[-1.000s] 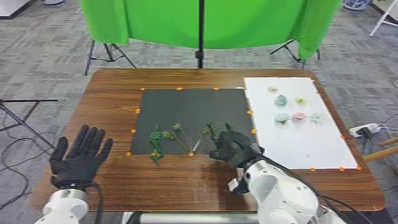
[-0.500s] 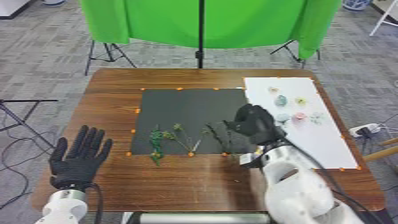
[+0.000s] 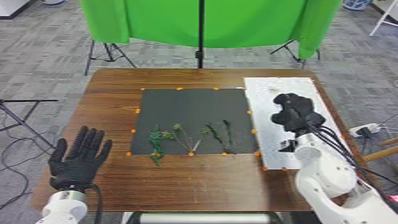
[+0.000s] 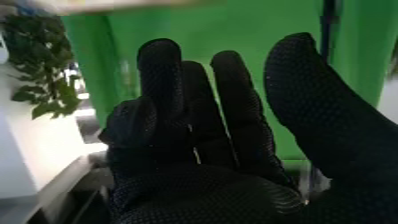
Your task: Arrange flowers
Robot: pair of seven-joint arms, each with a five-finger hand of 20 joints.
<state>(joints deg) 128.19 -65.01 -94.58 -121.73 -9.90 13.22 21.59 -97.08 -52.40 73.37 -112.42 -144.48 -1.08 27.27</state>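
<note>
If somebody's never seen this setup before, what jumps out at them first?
Probably the bright green cloth hanging beyond the far edge of the table. Next might come the black-gloved right hand over the white sheet on the right. The eye may then drop to the green sprigs lined up along the near part of the dark sheet in the middle.

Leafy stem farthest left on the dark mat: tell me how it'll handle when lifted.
The leafy stem looks thin, so probably light. Its small leaves stick out, so they may bend when pinched and likely keep it from rolling.
</note>
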